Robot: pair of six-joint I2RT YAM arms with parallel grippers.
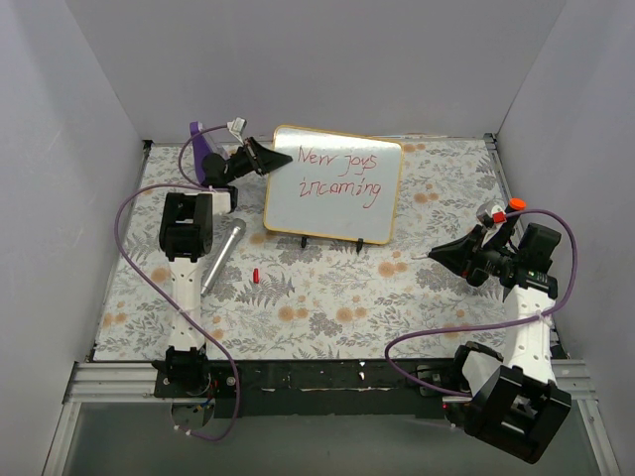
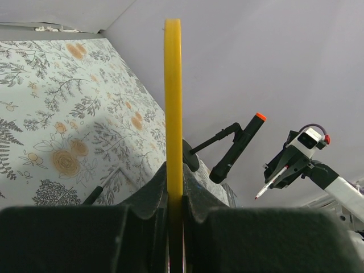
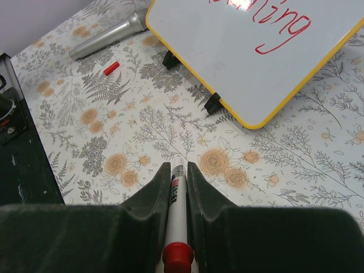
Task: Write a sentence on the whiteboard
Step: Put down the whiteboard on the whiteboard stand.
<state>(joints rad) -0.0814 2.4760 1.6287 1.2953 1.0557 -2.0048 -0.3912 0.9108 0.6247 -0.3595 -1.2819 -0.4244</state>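
As seen from above, grips the whiteboard (image 1: 334, 203) by its left edge with the left jaws, pressed together on it, black feet (image 1: 359, 244) down on the bench (image 1: 327, 307). Carries the sentence (image 1: 337, 174) in two red lines, roughly "New joys incoming", just right of those jaws. Parks the right jaws well apart from the board, off to its right and nearer the arm bases, nearly together on something too slim to name from here. Leaves a small red cap (image 1: 255, 275) and a silver cylinder (image 1: 223, 256) loose on the bench, nearer the bases than the left jaws.

From the left wrist, shows only the yellow frame (image 2: 173, 85) rising straight out of the clamped jaws, with a marker (image 2: 274, 181) far beyond to the right, clear of the board.

From the right wrist, shows that marker pinched between the jaws, tip forward over bare bench; puts the board's lower corner ahead and to the right, cap and cylinder ahead and to the left.

Judging by the finished-looking text, looks past the writing and into putting away. Calls next, probably, for swinging the tip leftward to the cap without brushing the glossy face, and for letting go of the board only once it is steady on its feet.
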